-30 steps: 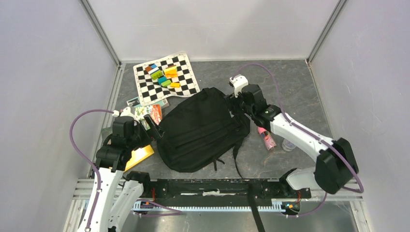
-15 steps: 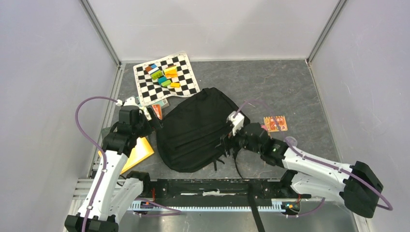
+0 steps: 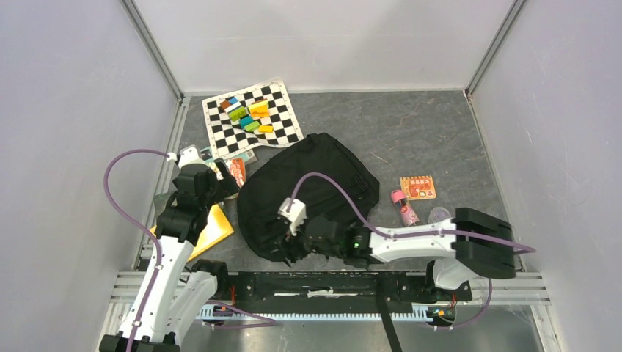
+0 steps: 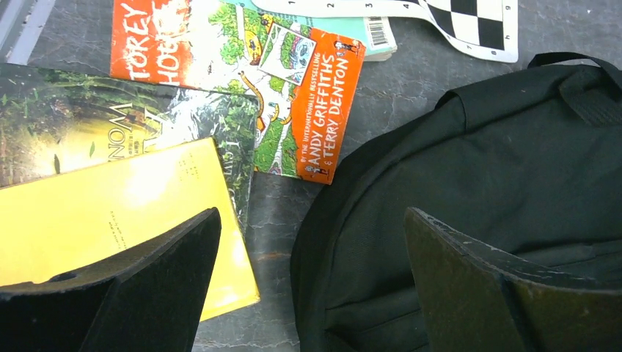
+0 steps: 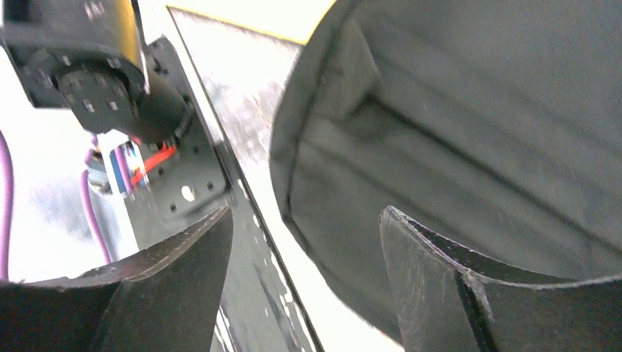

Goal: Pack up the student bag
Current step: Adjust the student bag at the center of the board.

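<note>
The student bag (image 3: 312, 180) is a big black backpack lying flat in the middle of the table. My left gripper (image 3: 222, 187) hovers open at its left edge; in the left wrist view this gripper (image 4: 312, 218) spans the gap between the yellow book (image 4: 110, 213) and the bag (image 4: 499, 169), holding nothing. Low at the bag's near left corner, my right gripper (image 3: 288, 248) is open. In the right wrist view the right gripper (image 5: 306, 214) has the bag's rounded edge (image 5: 469, 125) showing between and above its fingers, with nothing gripped.
An orange book (image 4: 323, 95) and a green book (image 4: 66, 125) lie left of the bag. A chessboard mat (image 3: 273, 97) with coloured blocks (image 3: 248, 114) is at the back. A pink bottle (image 3: 403, 207), an orange packet (image 3: 417, 188) and a clear cap (image 3: 438, 215) lie right. The black base rail (image 3: 330, 282) runs along the near edge.
My right arm has swung from the bag's far right side round to its near left corner. The left gripper has shifted slightly towards the back, staying open.
</note>
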Controlling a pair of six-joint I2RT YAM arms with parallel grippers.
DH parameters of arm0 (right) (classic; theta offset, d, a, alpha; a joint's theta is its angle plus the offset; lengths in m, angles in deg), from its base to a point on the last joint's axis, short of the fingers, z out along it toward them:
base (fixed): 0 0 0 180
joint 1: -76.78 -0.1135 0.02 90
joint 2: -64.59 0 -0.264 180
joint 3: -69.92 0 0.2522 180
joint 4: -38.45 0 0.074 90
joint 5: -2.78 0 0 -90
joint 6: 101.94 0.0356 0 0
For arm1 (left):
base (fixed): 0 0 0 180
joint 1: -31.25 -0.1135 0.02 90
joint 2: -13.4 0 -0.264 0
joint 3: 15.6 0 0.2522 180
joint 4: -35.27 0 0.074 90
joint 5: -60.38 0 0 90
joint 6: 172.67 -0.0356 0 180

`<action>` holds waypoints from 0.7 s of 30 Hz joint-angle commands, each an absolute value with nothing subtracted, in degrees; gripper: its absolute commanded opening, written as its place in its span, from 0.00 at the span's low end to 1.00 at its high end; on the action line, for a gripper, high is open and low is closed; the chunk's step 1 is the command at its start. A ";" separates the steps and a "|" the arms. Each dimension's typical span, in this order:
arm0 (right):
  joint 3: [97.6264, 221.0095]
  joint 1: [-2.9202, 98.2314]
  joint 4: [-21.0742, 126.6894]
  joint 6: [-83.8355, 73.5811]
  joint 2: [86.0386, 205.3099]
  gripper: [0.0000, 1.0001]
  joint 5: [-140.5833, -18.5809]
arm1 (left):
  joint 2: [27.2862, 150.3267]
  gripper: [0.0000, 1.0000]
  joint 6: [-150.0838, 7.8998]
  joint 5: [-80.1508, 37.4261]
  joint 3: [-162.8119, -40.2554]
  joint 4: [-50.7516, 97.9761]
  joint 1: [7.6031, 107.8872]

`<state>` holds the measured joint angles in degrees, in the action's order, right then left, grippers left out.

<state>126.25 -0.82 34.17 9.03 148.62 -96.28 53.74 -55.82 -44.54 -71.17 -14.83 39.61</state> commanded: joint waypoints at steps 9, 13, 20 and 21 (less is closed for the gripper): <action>145.80 -0.86 34.83 4.16 166.02 0.78 -102.16 | 54.57 1.00 -57.23 -44.14 -71.33 -12.11 39.33; 146.89 0.38 35.19 5.21 167.71 0.76 -102.79 | 53.88 1.00 -57.10 -43.95 -71.05 -12.07 39.33; 149.47 1.61 32.74 1.40 171.10 0.42 -96.79 | 54.50 1.00 -57.23 -43.70 -71.18 -11.96 39.33; 149.94 1.68 32.45 0.27 171.47 0.32 -95.70 | 54.61 1.00 -57.18 -43.73 -71.26 -11.98 39.33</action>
